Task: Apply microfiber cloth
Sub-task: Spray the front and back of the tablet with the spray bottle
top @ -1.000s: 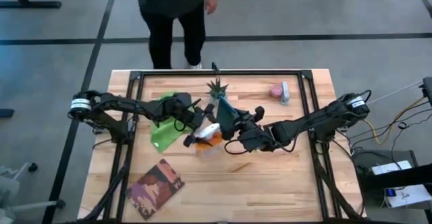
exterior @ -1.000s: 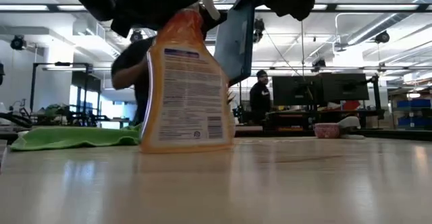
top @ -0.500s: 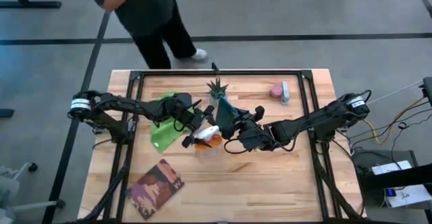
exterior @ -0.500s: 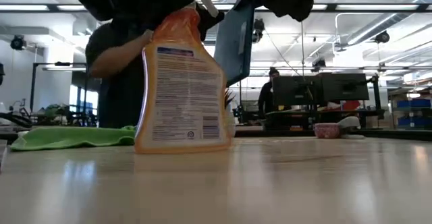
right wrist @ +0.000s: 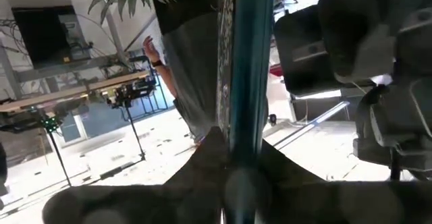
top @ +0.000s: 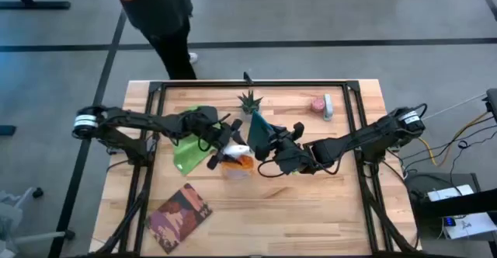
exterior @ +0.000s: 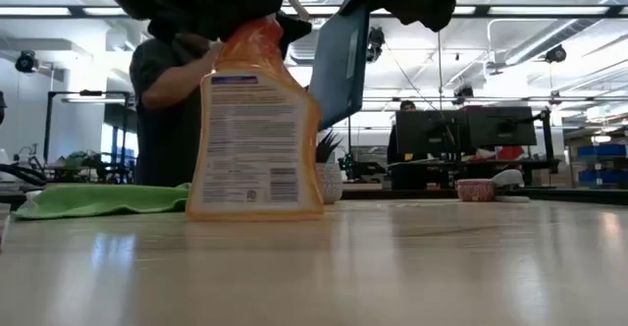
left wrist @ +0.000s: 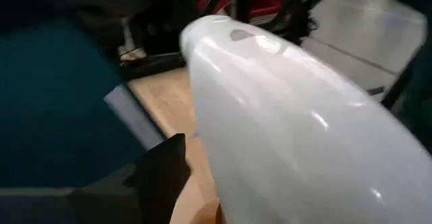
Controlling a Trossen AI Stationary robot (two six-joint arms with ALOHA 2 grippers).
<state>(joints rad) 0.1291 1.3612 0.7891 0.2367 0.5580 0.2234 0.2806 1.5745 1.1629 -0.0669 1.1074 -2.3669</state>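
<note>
- From the high view, we see the microfiber cloth (top: 189, 144) lying on the wooden surface (top: 311, 211) toward its left edge, partly under the left arm. The left gripper (top: 225, 148) is clamped on the white head of the orange spray bottle (top: 238, 163) near the middle. The right gripper (top: 269, 144) holds the dark teal tablet (top: 259, 130) upright on its edge, just beside the bottle. A small potted plant (top: 249, 101) stands near the far edge; a brown book (top: 178, 215) lies near the near-left corner.
- In the low view, the bottle (exterior: 255, 135) stands on the surface, the cloth (exterior: 103, 199) lies flat behind it, and the tablet (exterior: 341, 56) hangs above.
- In the left wrist view, the bottle's white head (left wrist: 297, 123) fills most of our sight.
- In the right wrist view, the right gripper's fingers (right wrist: 202, 163) are pinched on the tablet's edge (right wrist: 246, 69).
</note>
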